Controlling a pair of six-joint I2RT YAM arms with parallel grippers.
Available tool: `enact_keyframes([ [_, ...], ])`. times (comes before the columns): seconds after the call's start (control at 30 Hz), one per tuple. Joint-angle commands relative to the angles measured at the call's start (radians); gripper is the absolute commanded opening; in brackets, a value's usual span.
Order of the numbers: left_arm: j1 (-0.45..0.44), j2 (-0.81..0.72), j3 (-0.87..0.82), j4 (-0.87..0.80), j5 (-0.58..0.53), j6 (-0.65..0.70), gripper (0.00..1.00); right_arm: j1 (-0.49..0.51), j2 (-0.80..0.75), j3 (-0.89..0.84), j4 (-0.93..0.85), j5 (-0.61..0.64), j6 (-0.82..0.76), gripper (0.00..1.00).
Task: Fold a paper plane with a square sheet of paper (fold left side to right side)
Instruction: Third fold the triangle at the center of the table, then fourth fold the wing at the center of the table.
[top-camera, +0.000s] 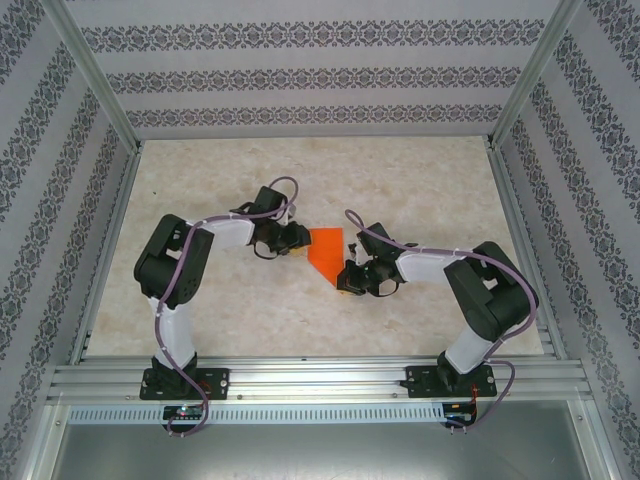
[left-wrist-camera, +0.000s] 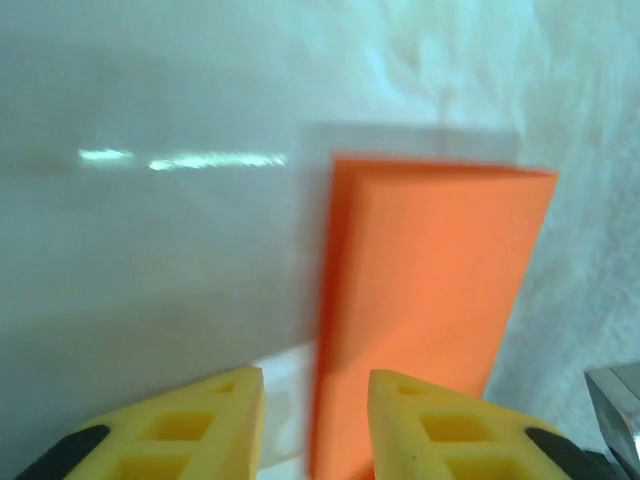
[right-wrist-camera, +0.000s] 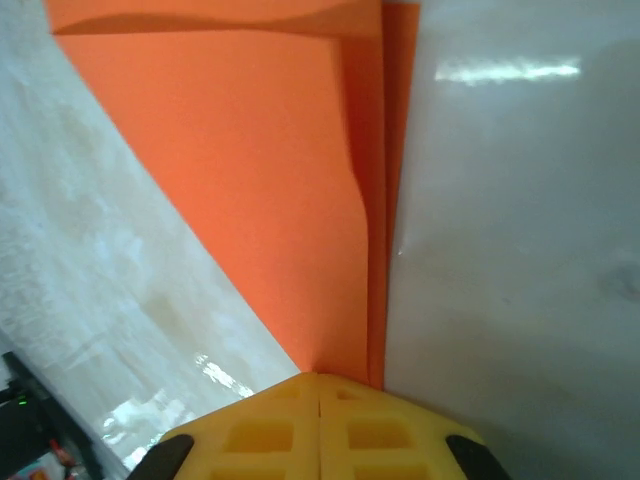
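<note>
The square sheet of paper (top-camera: 324, 250) is bright orange and lies folded into a flat angular shape mid-table, between both grippers. The paper plane is this folded sheet. In the left wrist view the sheet (left-wrist-camera: 430, 270) has its left edge running between my yellow fingers. My left gripper (top-camera: 297, 242) (left-wrist-camera: 315, 395) is open, with a gap on each side of that edge. In the right wrist view the layered sheet (right-wrist-camera: 260, 180) narrows to a corner at the fingertips. My right gripper (top-camera: 350, 272) (right-wrist-camera: 320, 385) is shut on that corner, its jaws pressed together.
The beige table (top-camera: 400, 180) is boxed in by patterned walls (top-camera: 300, 80) and slanted metal posts (top-camera: 95, 80). Aluminium rails (top-camera: 320, 385) run along the near edge, where both arm bases are bolted. There is free room behind and beside the paper.
</note>
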Motion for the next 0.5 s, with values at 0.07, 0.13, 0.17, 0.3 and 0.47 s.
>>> enact_keyframes([
  [0.07,0.047,-0.192,0.005,-0.096,-0.081,0.066,0.46,-0.011,-0.134,0.069,-0.147,0.135,-0.108,0.23],
  [0.13,0.049,-0.246,-0.035,-0.095,-0.084,0.058,0.50,-0.022,-0.177,0.083,-0.146,0.144,-0.133,0.29],
  [0.17,0.047,-0.271,-0.061,-0.086,-0.073,0.050,0.51,-0.027,-0.192,0.089,-0.144,0.142,-0.142,0.31],
  [0.3,0.042,-0.327,-0.174,0.007,0.007,-0.019,0.53,-0.036,-0.192,0.106,-0.070,0.081,-0.161,0.34],
  [0.47,0.008,-0.323,-0.268,0.123,0.070,-0.100,0.54,-0.034,-0.086,0.154,0.010,0.005,-0.154,0.28],
])
